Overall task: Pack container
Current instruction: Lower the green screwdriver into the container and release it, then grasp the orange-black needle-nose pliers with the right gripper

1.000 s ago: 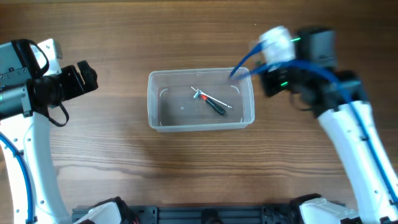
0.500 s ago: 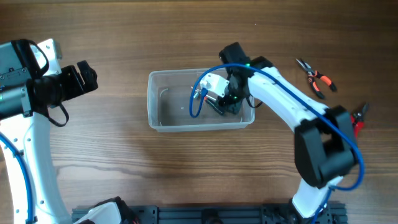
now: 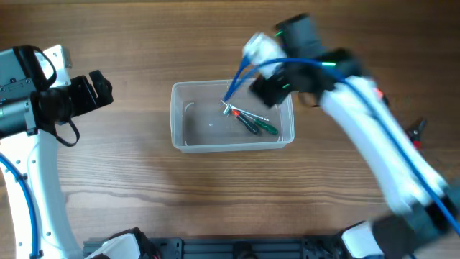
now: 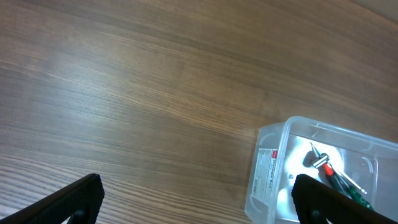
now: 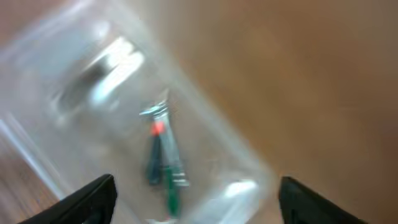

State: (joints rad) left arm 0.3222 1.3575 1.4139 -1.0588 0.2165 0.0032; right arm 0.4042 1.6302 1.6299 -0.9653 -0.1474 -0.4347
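The container (image 3: pixel 175 115), a clear plastic tub, stands mid-table. Two screwdrivers lie in its right half: one with a red-and-black handle (image 3: pixel 246 122) and, beside it, a green-handled one (image 3: pixel 267 128). My right gripper (image 3: pixel 263 88) hovers blurred over the tub's far right corner. In the right wrist view it (image 5: pixel 199 202) is open and empty above the green screwdriver (image 5: pixel 171 191) and the tub (image 5: pixel 74 62). My left gripper (image 3: pixel 100 90) is open at the far left, well away from the tub. In its own view it (image 4: pixel 196 205) frames bare wood and the tub's labelled end (image 4: pixel 268 177).
A dark tool with a red part (image 3: pixel 415 131) peeks out at the right, past the right arm. The arm's blue cable (image 3: pixel 237 83) hangs over the tub's far rim. Bare wooden tabletop (image 3: pixel 129 187) surrounds the tub.
The right arm reached into the tub, its gripper opened, and it has lifted back toward the far right. A green-handled screwdriver now lies beside the red-and-black one. The left arm has not moved.
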